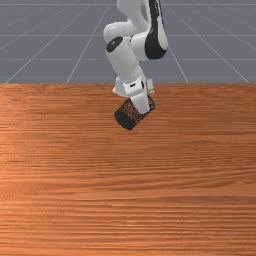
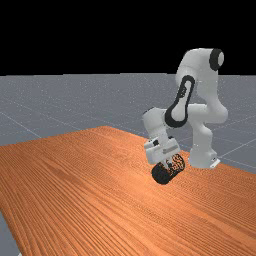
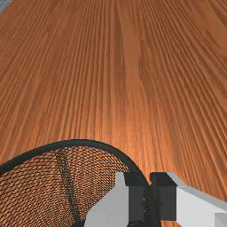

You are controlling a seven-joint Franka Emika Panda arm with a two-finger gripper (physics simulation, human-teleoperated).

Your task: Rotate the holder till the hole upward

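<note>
Mesh holder (image 1: 126,120) leaning in the tool (image 3: 151,195), above the centre of the front view and lower right of centre in the far view. Tool: fingers nearly together, one on each side of the holder's rim (image 3: 82,143), pinching the wall between them. Progress: grasp made; rotation judged partial. The axis is oblique, with the dark closed end (image 2: 160,174) toward the lower left of the far view and the open mouth toward the upper right. Remaining: tilt the holder until its mouth faces straight up, set the closed end flat on the tabletop (image 1: 125,200), then release. Whether the low edge touches the wood cannot be told. Comparison of views: the front and far views give the lean of the whole holder; the wrist view reveals the rim passing between the fingers and the mesh inside, details masked by the hand in the front view.
</note>
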